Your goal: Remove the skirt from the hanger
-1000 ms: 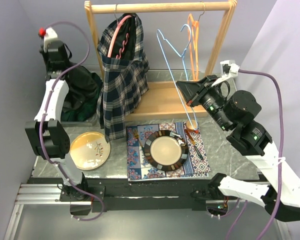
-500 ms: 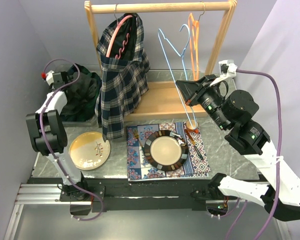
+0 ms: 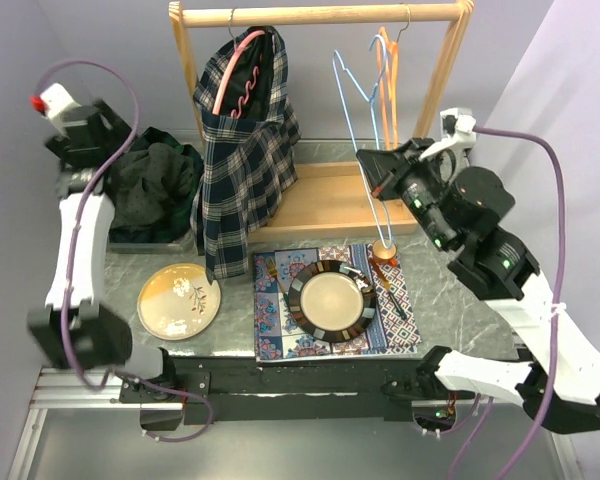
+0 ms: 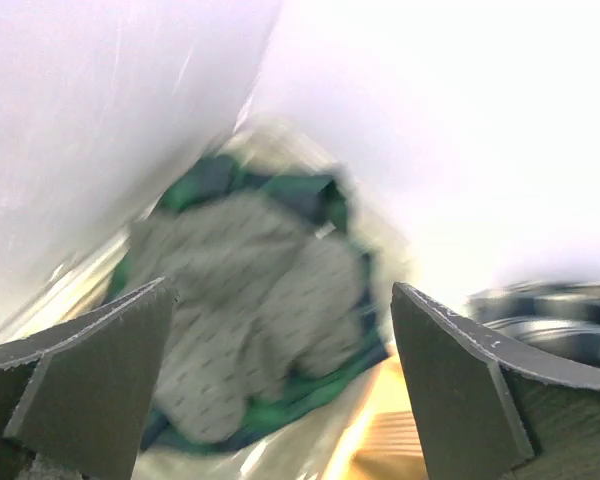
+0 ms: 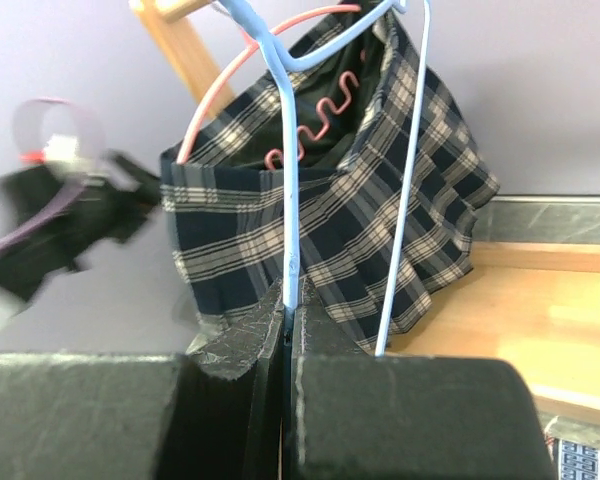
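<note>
I see skirt [image 3: 245, 170] draped on pink hanger [image 3: 228, 78], hung at left end of rail [image 3: 320, 14]. My right gripper [image 5: 288, 316] pinched tight on blue hanger [image 5: 291, 200] wire. My left gripper [image 4: 280, 290] spread wide, holding nothing, over clothes heap [image 4: 250, 310].

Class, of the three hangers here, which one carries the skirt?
The pink hanger, leftmost, carries the plaid skirt; the blue hanger and orange hanger are bare.
</note>
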Available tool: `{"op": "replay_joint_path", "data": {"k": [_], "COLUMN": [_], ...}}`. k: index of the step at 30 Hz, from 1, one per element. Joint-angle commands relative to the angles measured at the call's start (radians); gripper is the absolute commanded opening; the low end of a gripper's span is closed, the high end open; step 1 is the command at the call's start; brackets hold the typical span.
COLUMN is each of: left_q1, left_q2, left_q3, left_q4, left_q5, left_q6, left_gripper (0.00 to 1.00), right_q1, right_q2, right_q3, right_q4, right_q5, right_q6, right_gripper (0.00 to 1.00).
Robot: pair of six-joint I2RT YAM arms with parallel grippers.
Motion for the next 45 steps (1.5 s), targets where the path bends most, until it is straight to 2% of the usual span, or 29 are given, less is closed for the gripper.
{"op": "replay_joint_path", "data": {"k": [1, 7, 10, 16, 24, 30, 36, 40, 42, 43, 45], "left_q1": [0.007, 0.032, 0.036, 0.023, -0.011, -0.111, -0.259, -0.332, -0.353, -0.358, -0.375], "left_q2": [-0.041, 0.069, 0.098, -0.047, -0.236, -0.376, -0.377, -0.395, -0.403, -0.408, -0.411], "left_q3": [-0.031, -0.051, -0.048, -0.147, -0.153, -0.305, -0.299, -0.273, -0.267, -0.264, -0.249], "left_q4": [0.133, 0.149, 0.123, 0.175, 0.170, 0.350, 0.338, 0.327, 0.327, 0.324, 0.302], "left_q5": [0.195, 0.327, 0.448, 0.591, 0.666, 0.759, 0.802, 0.733, 0.716, 0.713, 0.694], "left_q6": [0.019, -0.029, 0.021, 0.031, 0.082, 0.104, 0.181, 0.204, 0.210, 0.213, 0.220], "left_gripper": [0.92, 0.87, 0.87, 0.89, 0.91, 0.94, 0.94, 0.95, 0.95, 0.95, 0.95], "right_q1": [-0.028, -0.116, -0.160, -0.211, -0.280, -0.312, -0.334, -0.344, -0.343, -0.344, -0.344], "right_q2": [0.048, 0.223, 0.307, 0.464, 0.606, 0.682, 0.686, 0.676, 0.665, 0.650, 0.636], "right_q3": [0.054, 0.207, 0.285, 0.454, 0.598, 0.646, 0.582, 0.572, 0.568, 0.566, 0.562], "right_q4": [0.027, 0.004, 0.005, -0.010, -0.010, -0.038, -0.021, -0.048, -0.059, -0.064, -0.081], "right_q5": [0.035, -0.060, -0.098, -0.108, -0.103, -0.120, -0.117, -0.114, -0.115, -0.118, -0.111], "right_q6": [-0.018, 0.002, 0.006, -0.006, -0.005, 0.012, 0.038, 0.061, 0.066, 0.069, 0.072], "right_gripper": [0.00, 0.00, 0.00, 0.00, 0.00, 0.00, 0.00, 0.00, 0.05, 0.15, 0.25]}}
